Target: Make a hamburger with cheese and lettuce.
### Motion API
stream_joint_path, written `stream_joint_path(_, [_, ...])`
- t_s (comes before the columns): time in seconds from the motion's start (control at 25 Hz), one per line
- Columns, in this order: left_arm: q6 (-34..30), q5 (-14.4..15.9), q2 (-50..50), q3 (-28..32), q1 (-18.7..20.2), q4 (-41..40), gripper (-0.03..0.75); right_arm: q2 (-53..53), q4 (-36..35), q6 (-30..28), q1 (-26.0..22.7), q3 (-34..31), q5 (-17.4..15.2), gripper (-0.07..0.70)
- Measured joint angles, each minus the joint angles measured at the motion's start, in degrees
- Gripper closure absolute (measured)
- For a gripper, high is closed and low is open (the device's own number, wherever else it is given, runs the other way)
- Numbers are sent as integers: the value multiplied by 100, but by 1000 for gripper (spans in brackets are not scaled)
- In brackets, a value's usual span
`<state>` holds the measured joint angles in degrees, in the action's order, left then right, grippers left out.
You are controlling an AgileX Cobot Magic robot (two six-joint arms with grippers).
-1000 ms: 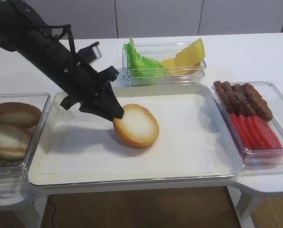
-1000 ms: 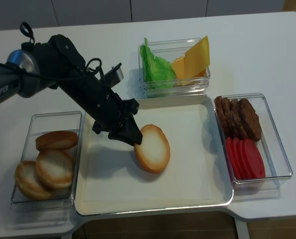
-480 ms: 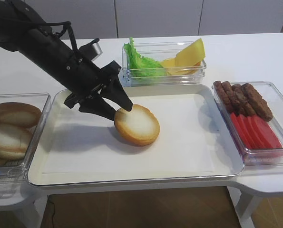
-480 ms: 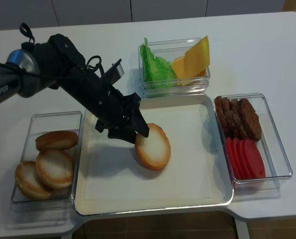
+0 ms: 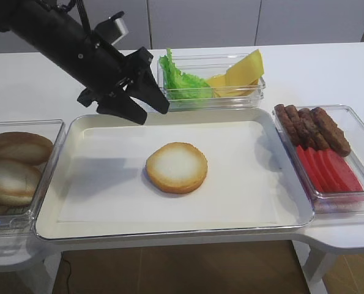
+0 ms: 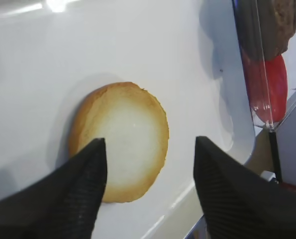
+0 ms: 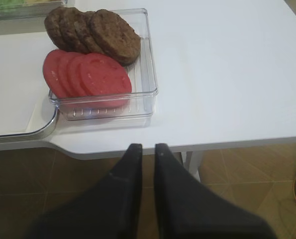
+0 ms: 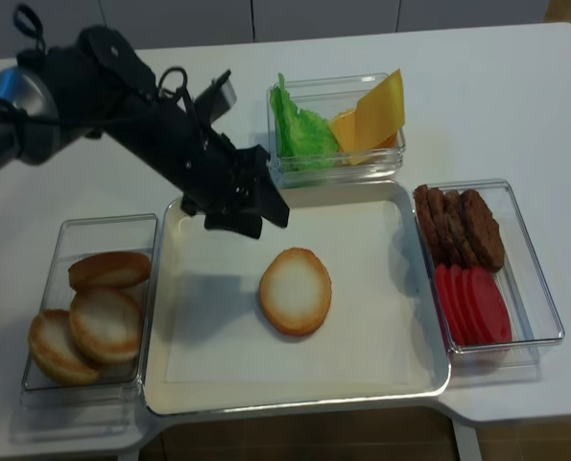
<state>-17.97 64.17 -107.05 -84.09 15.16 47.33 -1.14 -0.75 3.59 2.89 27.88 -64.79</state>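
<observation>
Near the front, on the white tray (image 5: 78, 211), the hamburger (image 5: 177, 167) lies flat. It is only the bottom bun so far, white side up, with nothing on it. To its left a clear box holds more buns (image 5: 13, 168). To its right another clear box holds red slices (image 5: 328, 168) and brown meat patties (image 5: 313, 125).

Above the back edge of the tray hangs the left end effector (image 5: 146, 105). Its fingers are spread apart and hold nothing. It is up in the air, not touching the bun.

Farther back, a clear box holds the green lettuce (image 5: 182, 79) on the left and the yellow cheese (image 5: 240, 72) on the right, side by side.

The right end effector (image 7: 147, 149) waits off the edge of the surface, fingers pressed together.

What could go wrong: the cheese slices lie stacked, so two may come up at once. The lettuce is thin and floppy and may slip out. A low reach could bump the box wall.
</observation>
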Motion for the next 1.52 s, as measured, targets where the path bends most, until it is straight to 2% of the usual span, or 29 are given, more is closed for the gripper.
stream_joint_path(0.12, [110, 25, 188, -161, 0, -406, 301, 0, 0, 0, 0, 0, 0, 563])
stream_joint_path(0.28, [473, 133, 556, -288, 0, -1326, 301, 0, 0, 0, 0, 0, 0, 563])
stream_joint_path(0.44, [692, 457, 977, -321, 0, -2416, 301, 0, 0, 0, 0, 0, 0, 563])
stream_joint_path(0.56, [731, 614, 1250, -321, -82, -2913, 301, 0, 0, 0, 0, 0, 0, 563])
stream_joint_path(0.84, [894, 680, 1790, -321, -774, -3416, 301, 0, 0, 11, 0, 0, 0, 563])
stream_joint_path(1.04, [1188, 708, 2189, -321, -1271, -4123, 301, 0, 0, 0, 0, 0, 0, 563])
stream_joint_path(1.2, [1297, 720, 2676, -57, -1618, -4429, 301, 0, 0, 0, 0, 0, 0, 563])
stream_joint_path(1.52, [1309, 743, 3725, 833, -1735, -4567, 301, 0, 0, 10, 0, 0, 0, 563])
